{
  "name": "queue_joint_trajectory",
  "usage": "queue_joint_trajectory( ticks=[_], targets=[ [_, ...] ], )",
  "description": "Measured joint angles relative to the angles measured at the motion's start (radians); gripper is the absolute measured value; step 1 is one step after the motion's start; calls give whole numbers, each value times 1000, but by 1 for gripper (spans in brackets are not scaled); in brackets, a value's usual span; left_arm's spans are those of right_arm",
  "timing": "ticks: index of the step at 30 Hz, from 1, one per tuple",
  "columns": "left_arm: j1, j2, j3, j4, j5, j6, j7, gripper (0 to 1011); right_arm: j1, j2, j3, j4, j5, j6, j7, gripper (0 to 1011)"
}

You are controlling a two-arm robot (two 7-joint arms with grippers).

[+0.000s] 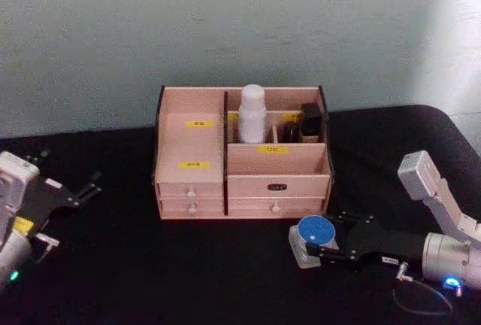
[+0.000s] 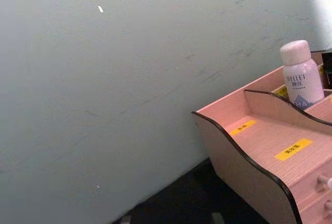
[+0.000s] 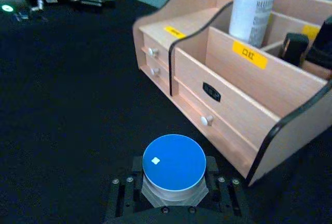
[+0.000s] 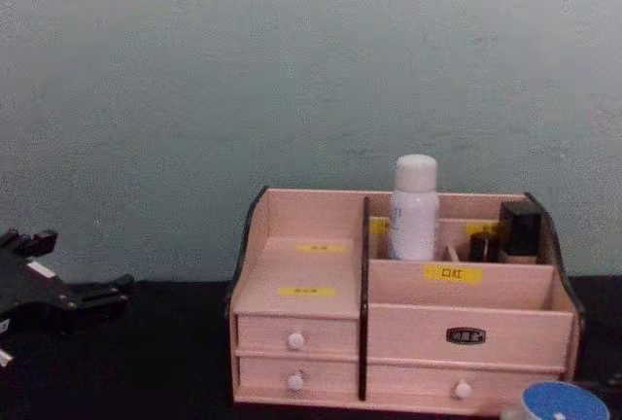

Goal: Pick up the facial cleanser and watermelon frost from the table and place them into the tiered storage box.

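— On the counter, what sits in front of the box?

— A jar with a round blue lid and a clear base. It is near the box's right front corner, just out from the lower right drawer.

— Who has it?

— The right claw. It reaches in low from the right and pinches the jar, one black finger pressed to each side of the clear base.

— Is the jar lifted?

— I cannot tell. It is either on the black surface or barely above it.

— And the bottle?

— The white bottle with the white cap stands upright inside the box. It is in a rear compartment, just right of the dark middle divider, and its cap rises above the back wall.

— Anything beside it?

— Some small dark items in the rear slots toward the box's right end. They are too small to name.

— What about the left side of the box?

— One flat pink shelf with two yellow labels, above two drawers. All three drawers are pushed in, white knobs facing forward.

— The other arm?

— The left claw hangs over the counter at the far left, well apart from the box and pointing toward it. It is spread open.
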Motion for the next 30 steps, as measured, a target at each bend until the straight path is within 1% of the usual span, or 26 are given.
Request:
queue_joint_trajectory(
  ticks=[7, 13, 20, 26, 29, 30],
  targets=[
    [0, 0, 0, 0, 0, 0, 0, 1001, 7, 5, -1, -14, 12, -21, 20, 706],
    [0, 0, 0, 0, 0, 0, 0, 1001, 25, 0, -12, -22, 17, -34, 38, 707],
    [0, 0, 0, 0, 0, 0, 0, 1001, 72, -25, -35, -17, 16, -60, 63, 706],
    [0, 0, 0, 0, 0, 0, 0, 1001, 128, -63, -59, 2, 5, -88, 74, 707],
    [0, 0, 0, 0, 0, 0, 0, 1001, 147, -77, -68, 10, 0, -92, 74, 707],
    [0, 0, 0, 0, 0, 0, 0, 1001, 162, -87, -74, 16, -4, -93, 75, 706]
  ],
)
